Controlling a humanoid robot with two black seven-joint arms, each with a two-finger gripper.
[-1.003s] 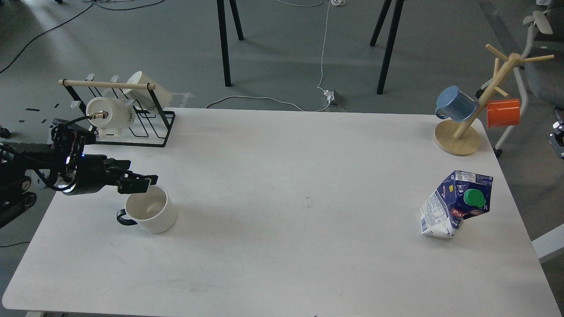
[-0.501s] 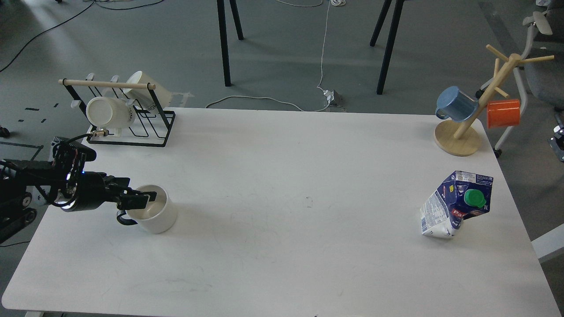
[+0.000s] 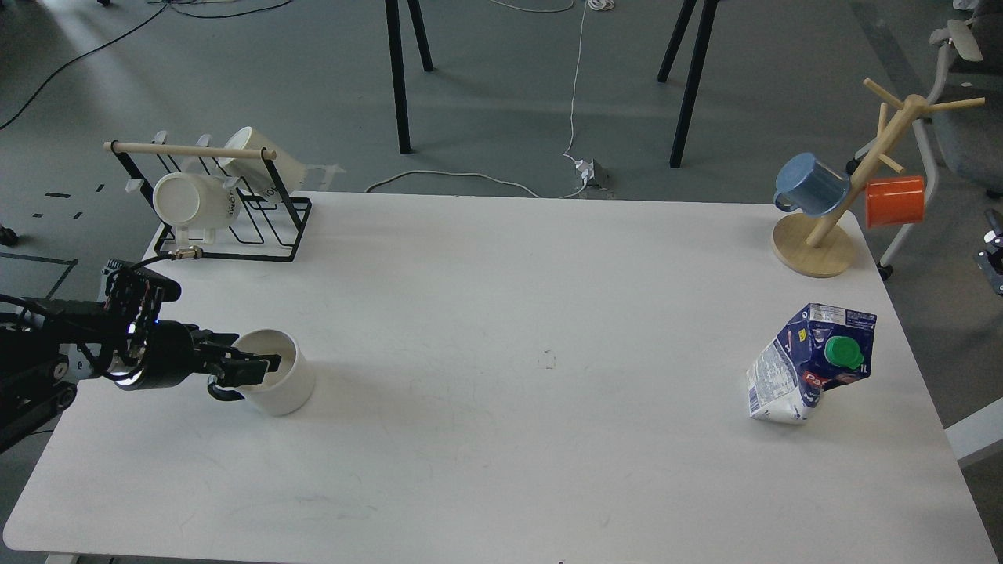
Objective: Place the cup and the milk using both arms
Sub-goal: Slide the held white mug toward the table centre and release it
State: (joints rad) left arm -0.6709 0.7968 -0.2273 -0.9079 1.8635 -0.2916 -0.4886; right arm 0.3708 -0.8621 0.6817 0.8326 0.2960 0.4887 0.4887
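Note:
A white cup with a dark handle stands upright on the white table at the front left. My left gripper has come down onto its left rim. It is open, with one finger inside the cup and the other outside by the handle. A crumpled blue and white milk carton with a green cap stands at the right of the table, with no gripper near it. Only a small dark part of my right arm shows at the right edge, and its fingers cannot be made out.
A black wire rack with a wooden bar holds two white cups at the back left. A wooden mug tree with a blue mug and an orange mug stands at the back right.
My left gripper has sunk from above the cup's rim down onto it, one finger now inside the cup. The dark part at the right edge has shifted slightly downward.

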